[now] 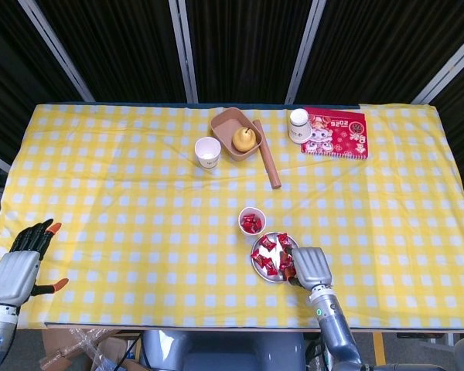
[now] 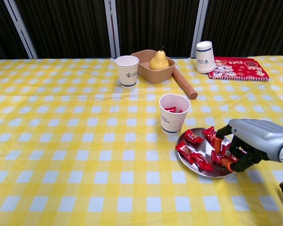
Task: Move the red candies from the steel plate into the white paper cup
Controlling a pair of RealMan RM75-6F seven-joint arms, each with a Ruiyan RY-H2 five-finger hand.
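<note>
The steel plate (image 1: 257, 265) (image 2: 203, 148) lies near the table's front right with several red candies (image 2: 193, 137) on it. Just behind and to its left stands the white paper cup (image 1: 252, 221) (image 2: 174, 115), upright, with red candies inside. My right hand (image 1: 309, 267) (image 2: 255, 140) rests over the plate's right side. Its orange-tipped fingers (image 2: 219, 142) curl in and pinch a red candy (image 2: 222, 155) that still lies low on the plate. My left hand (image 1: 19, 267) hangs at the front left table edge, fingers apart and empty, seen only in the head view.
At the back stand an empty white cup (image 1: 208, 151) (image 2: 127, 70), a brown tray (image 1: 220, 124) (image 2: 144, 70) holding a pear, a wooden roller (image 1: 267, 158) (image 2: 184, 84), an upturned cup (image 1: 298, 125) (image 2: 204, 56) and a red booklet (image 1: 335, 131) (image 2: 238, 68).
</note>
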